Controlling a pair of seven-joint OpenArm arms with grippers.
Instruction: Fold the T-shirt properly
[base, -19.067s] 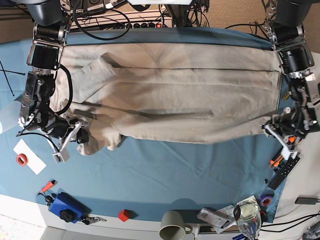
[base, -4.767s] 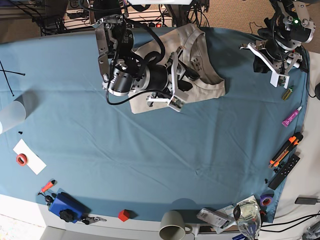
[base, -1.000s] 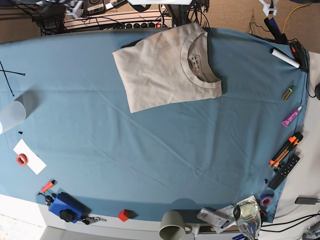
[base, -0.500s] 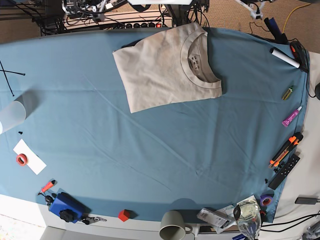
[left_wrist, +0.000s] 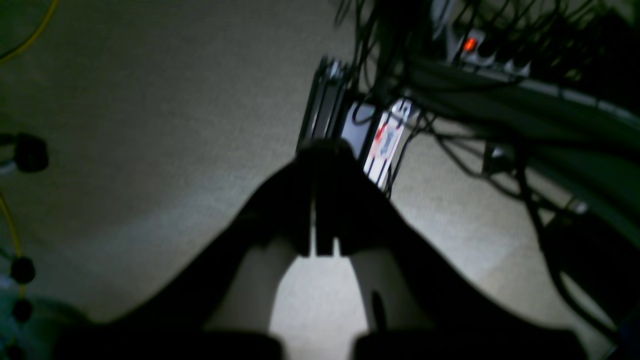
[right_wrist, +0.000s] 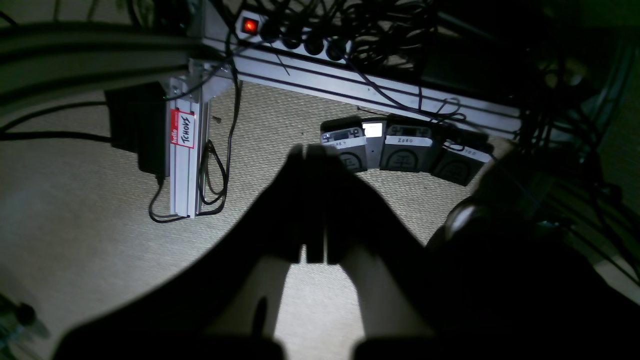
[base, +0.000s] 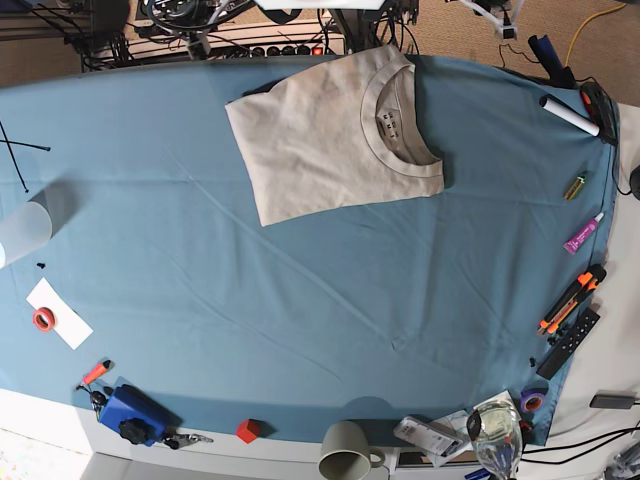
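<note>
The beige T-shirt (base: 335, 135) lies folded into a compact rectangle at the far middle of the blue-teal table cloth (base: 300, 300), collar and neck label facing up on its right side. Neither gripper touches it. My left gripper (left_wrist: 316, 160) is shut with nothing in it and hangs over the carpet beyond the table. My right gripper (right_wrist: 307, 157) is shut and empty too, over the floor near the frame. In the base view only bits of both arms show past the far edge.
A clear cup (base: 22, 232), a tape ring on paper (base: 45, 318), a blue box (base: 130, 412), a red cube (base: 247, 430) and a mug (base: 345, 455) line the left and near edges. Markers and tools (base: 570, 300) lie along the right edge. Foot pedals (right_wrist: 400, 150) and cables sit below.
The arm parts showing beyond the far edge have shifted slightly toward the middle. The folded T-shirt has not moved.
</note>
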